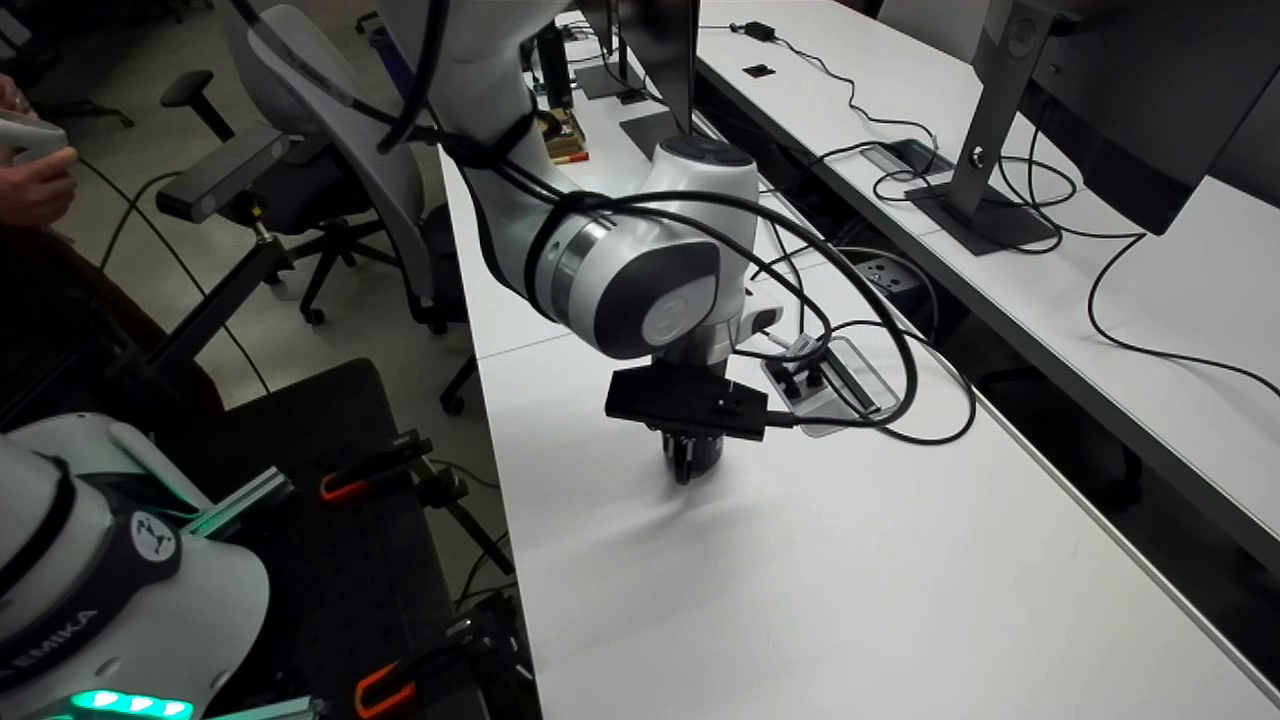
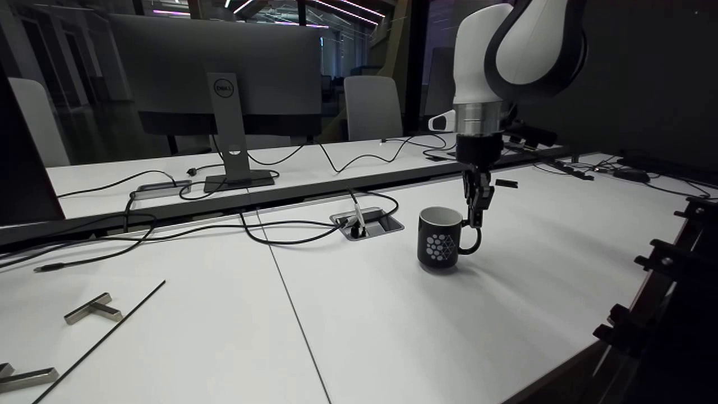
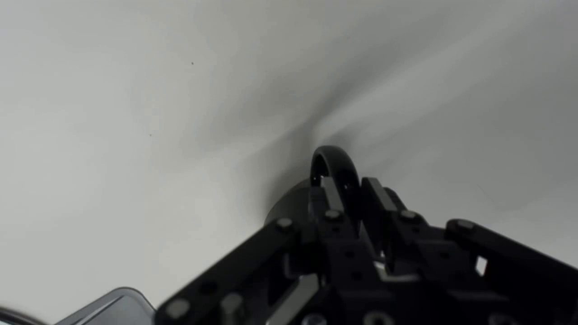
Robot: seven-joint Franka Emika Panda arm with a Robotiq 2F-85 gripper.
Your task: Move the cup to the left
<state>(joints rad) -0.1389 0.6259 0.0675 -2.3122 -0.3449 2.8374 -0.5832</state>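
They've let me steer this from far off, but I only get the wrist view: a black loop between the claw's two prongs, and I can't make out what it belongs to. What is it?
Observer: It's the handle of a cup; in an exterior view that cup stands upright on the white desk.

Visitor: And that grey rounded corner, bottom left of my picture?

Observer: That looks like the cable box set into the desk near the cup; in an exterior view there are dark plugs in it.
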